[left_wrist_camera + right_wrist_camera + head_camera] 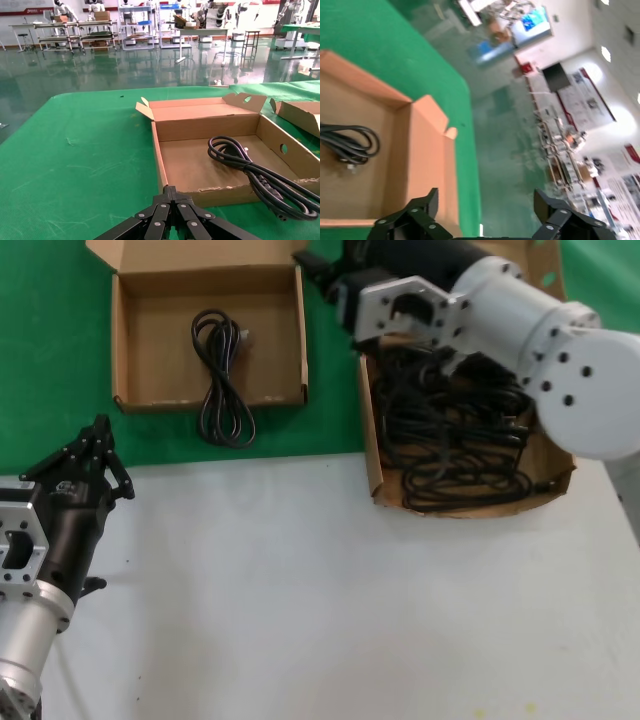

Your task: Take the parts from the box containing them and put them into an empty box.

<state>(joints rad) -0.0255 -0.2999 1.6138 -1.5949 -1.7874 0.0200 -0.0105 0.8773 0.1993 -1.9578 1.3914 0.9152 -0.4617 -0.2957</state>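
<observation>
I see my right gripper spread wide and holding nothing, above the green cloth beside the source box, a brown cardboard carton holding a tangled heap of black rubber-sheathed cords. One coiled cord lies in the shallow square box at the left, its loop trailing over the scuffed front wall onto green cloth. My left gripper is held up over the edge of the green cloth, fingers pressed together, empty.
</observation>
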